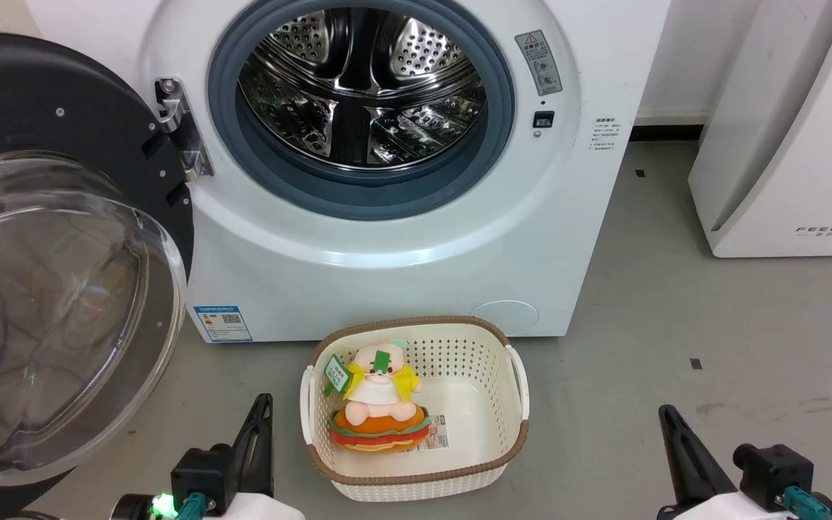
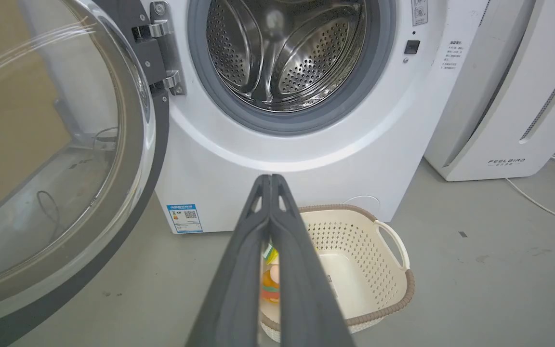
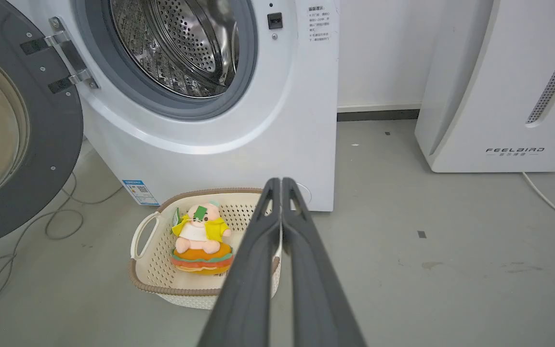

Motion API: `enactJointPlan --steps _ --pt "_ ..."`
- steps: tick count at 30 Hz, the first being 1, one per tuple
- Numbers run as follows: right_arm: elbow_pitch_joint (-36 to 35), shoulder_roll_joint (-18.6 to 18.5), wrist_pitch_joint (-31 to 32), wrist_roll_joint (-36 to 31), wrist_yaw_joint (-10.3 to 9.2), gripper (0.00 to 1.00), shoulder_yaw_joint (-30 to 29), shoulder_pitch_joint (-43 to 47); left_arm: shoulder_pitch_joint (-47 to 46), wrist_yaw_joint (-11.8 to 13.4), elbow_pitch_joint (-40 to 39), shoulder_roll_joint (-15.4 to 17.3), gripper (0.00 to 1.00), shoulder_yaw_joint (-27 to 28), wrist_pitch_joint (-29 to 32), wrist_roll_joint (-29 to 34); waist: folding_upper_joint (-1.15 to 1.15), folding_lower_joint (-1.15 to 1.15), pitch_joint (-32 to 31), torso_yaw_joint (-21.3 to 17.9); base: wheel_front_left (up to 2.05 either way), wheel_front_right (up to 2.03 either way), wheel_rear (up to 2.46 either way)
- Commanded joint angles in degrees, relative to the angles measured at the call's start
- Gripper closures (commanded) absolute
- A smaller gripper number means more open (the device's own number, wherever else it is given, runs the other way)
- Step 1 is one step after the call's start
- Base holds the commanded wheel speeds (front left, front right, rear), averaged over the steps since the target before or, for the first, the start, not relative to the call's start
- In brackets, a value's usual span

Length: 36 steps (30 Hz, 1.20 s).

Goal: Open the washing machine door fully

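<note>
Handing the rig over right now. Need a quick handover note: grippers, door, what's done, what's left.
Left gripper: shut, empty, touching nothing.
Right gripper: shut, empty.
Door: swung wide on its hinge, left of the washing machine; drum unobstructed.
Basket with a plush toy sits on the floor before the machine.
Done: door looks fully open.
Left: likely nothing; check it's at its stop.

The head camera looks forward and down from close above at the washing machine [image 1: 401, 267] and a basket [image 1: 474, 361] on the floor [image 1: 676, 303]. Both wrist cameras sit lower, facing the same machine front, the right one from farther right. All three share the drum [image 1: 362, 87] and basket.
</note>
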Motion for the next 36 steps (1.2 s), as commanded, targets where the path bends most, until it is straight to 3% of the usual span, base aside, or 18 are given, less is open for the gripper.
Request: enactJointPlan --steps 1,36 --pt "-0.6 0.0 0.3 -0.4 0.0 1.0 -0.1 -0.2 0.0 -0.4 -0.5 -0.5 1.0 0.7 0.3 0.7 0.0 0.0 0.0 0.0 0.0 0.0 0.0" --pt "-4.4 0.1 3.2 -2.9 0.01 1.0 -0.4 -0.7 0.1 -4.3 -3.2 -3.5 1.0 6.3 4.3 5.8 0.0 0.0 -0.2 0.4 0.0 0.0 0.0"
